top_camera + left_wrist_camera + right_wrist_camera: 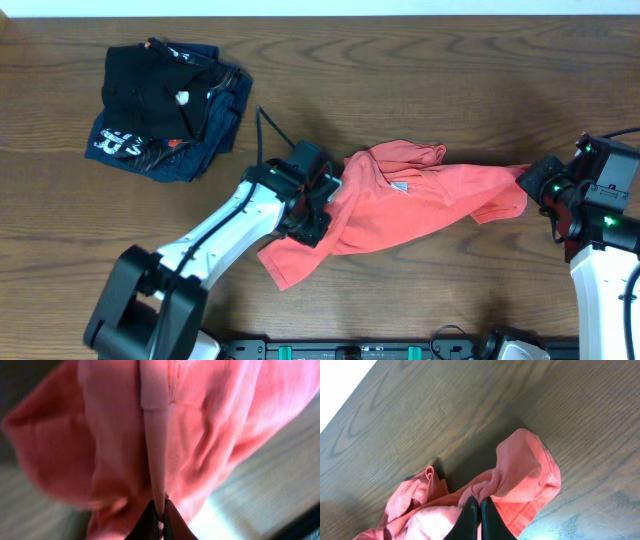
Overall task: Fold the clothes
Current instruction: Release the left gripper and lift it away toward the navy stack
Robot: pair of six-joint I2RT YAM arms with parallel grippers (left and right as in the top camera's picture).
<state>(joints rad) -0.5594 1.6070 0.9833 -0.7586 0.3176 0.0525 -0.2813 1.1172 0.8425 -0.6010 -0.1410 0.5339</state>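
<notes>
The coral T-shirt (410,205) lies bunched on the table (420,60), its long axis running left to right between my hands: left gripper (161,519) clamped on a pinched fold at one end, right gripper (480,509) clamped on the opposite edge

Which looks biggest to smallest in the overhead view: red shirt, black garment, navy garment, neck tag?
Largest: red shirt.
Next, unranked: navy garment and black garment. They look close, and the black one lies on the navy one, hiding part of it.
Smallest: neck tag.
</notes>
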